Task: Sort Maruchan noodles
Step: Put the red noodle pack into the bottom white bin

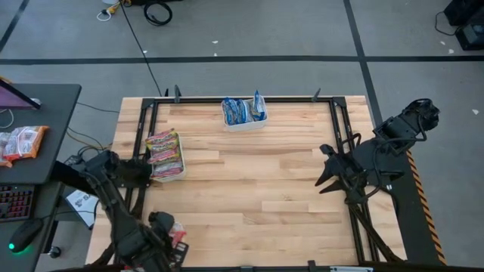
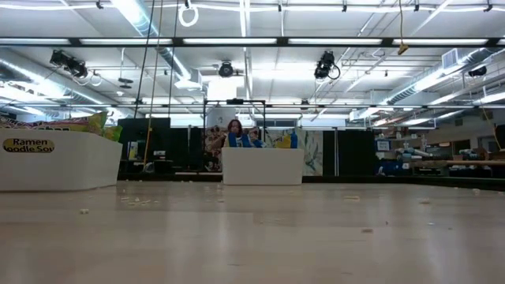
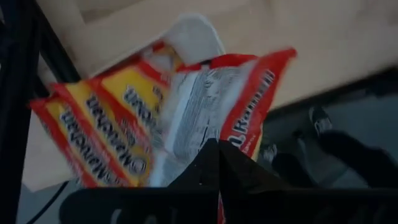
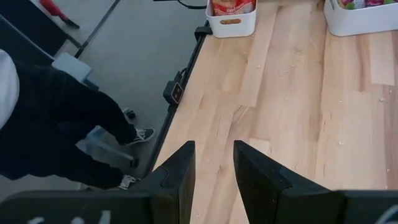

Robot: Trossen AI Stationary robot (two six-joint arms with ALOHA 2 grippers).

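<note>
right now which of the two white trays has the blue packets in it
The white tray at the table's far edge holds the blue-white packets; the tray near the left edge holds red and yellow ones.

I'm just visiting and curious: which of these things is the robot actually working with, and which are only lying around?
Part of the job:
- red-and-yellow crinkly plastic noodle packet, held in the left gripper
- white plastic tray of red packets
- white plastic tray of blue packets

Just lying about:
- loose packets on the dark side desk
- black cables on the floor
</note>
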